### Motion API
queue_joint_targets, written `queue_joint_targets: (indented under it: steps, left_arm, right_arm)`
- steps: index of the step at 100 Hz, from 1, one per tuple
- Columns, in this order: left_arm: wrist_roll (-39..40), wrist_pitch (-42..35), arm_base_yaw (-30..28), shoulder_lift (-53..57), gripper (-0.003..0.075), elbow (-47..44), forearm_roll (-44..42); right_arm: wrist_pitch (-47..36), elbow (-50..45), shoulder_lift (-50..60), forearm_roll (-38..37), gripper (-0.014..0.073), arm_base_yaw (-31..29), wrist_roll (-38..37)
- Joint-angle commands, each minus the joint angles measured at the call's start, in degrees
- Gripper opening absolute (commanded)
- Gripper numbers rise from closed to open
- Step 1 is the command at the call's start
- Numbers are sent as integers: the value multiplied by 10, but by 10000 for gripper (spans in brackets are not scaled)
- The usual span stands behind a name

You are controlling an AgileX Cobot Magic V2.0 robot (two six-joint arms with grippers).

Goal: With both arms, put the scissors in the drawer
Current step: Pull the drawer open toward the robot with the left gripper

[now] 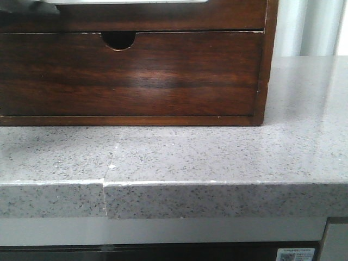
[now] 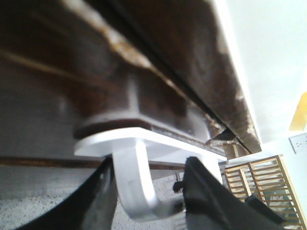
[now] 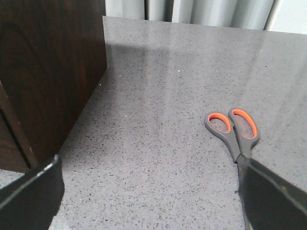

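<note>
The drawer [image 1: 130,76] sits closed in its dark wooden cabinet [image 1: 265,60], which stands on a grey speckled stone counter [image 1: 217,157]. Pale curtains [image 1: 321,27] hang behind the cabinet. Beside the cabinet, the scissors [image 3: 235,132] lie flat on the counter with grey-and-orange handles. The right gripper [image 3: 148,191] hovers with fingers spread wide. The left gripper [image 2: 146,196] is close to the cabinet front, fingers apart around a white hook [image 2: 139,182].
</note>
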State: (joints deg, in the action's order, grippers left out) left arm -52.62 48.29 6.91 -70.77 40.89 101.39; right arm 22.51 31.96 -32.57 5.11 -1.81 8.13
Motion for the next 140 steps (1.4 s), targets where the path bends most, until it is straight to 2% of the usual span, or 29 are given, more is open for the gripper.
queue_joint_targets:
  steps: [1, 20, 44, 77, 98, 122, 131, 140]
  left_arm:
    - [-2, 45, 3, 10, 206, 20, 57]
    - [-2, 68, 3, 10, 122, 20, 55]
    - [-2, 71, 3, 26, 60, 8, 40]
    - [-4, 79, 3, 170, 8, -118, 37]
    - [-2, 78, 3, 294, 6, -196, 39]
    - [7, 64, 3, 366, 8, -217, 35]
    - [17, 53, 3, 366, 25, -217, 28]
    - [17, 49, 3, 366, 86, -217, 28]
  right_arm:
    - [-45, 18, -5, -5, 669, -4, 4]
    - [-45, 18, -5, -5, 669, -4, 4]
    - [-44, 18, -5, -5, 669, -4, 4]
    - [-40, 18, -5, -5, 669, -4, 4]
    - [-40, 18, -5, -5, 669, -4, 4]
    - [-40, 18, -5, -5, 669, -4, 4]
    - [-40, 18, -5, -5, 669, -4, 4]
    - [-40, 18, -5, -5, 669, -4, 4]
